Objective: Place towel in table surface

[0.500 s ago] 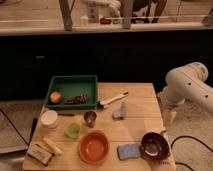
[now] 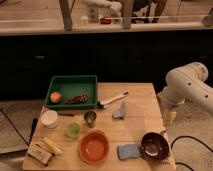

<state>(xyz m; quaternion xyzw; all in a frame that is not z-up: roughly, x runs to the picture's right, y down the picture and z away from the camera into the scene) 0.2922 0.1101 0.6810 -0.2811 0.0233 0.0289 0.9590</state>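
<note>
Along the near edge of the table (image 2: 137, 127): wrapped snack bars (image 2: 42, 150) at left, then orange bowl (image 2: 94, 146), blue sponge (image 2: 129, 151), dark bowl (image 2: 153, 145). Next row back: white cup (image 2: 48, 118), green cup (image 2: 72, 130), small metal cup (image 2: 90, 118).

Mid-table, the towel (image 2: 119, 110): a small grey cloth, bunched, lying on bare wood just beside the head of a white-handled brush (image 2: 112, 99). Whether the two touch, can't tell. Green tray (image 2: 72, 78) behind at left holds an orange fruit (image 2: 55, 96) and something dark, not identifiable.

Gripper (image 2: 169, 117): taken to be the pale end hanging below the white arm (image 2: 187, 85), at the table's right edge, well apart from the towel. Spread or pressed together, cannot tell. Nothing visibly carried.

Judgement: the towel reads as already on the surface. Any arm travel should stay high and to the right, away from the dark bowl and brush, so nothing drags the cloth. If it needs re-laying, come from above, take the raised fold, and set it down on the open wood to its right.

Far: dark counter front, and beyond it a glazed partition with blurred objects, unreadable.
</note>
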